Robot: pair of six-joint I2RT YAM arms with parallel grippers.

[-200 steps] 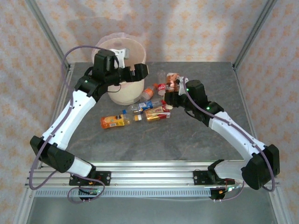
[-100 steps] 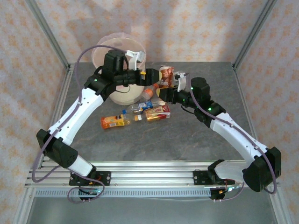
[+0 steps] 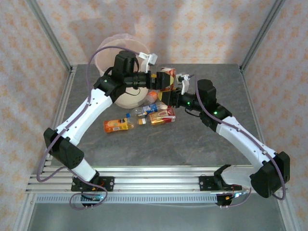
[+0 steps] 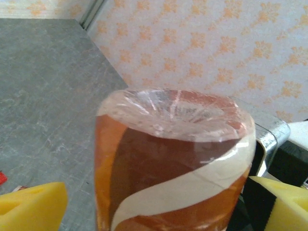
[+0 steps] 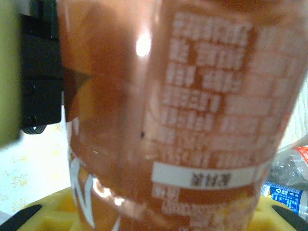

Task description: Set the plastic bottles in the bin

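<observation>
Left wrist view: left tool pads apart, straddling the orange-labelled bottle base, gap at one pad. Top view: right tool clamps this bottle aloft beside the bin, near the tabletop far edge.

Pale wallpaper, orange floral motifs; grey stone-look tabletop; 2 metal posts.
</observation>
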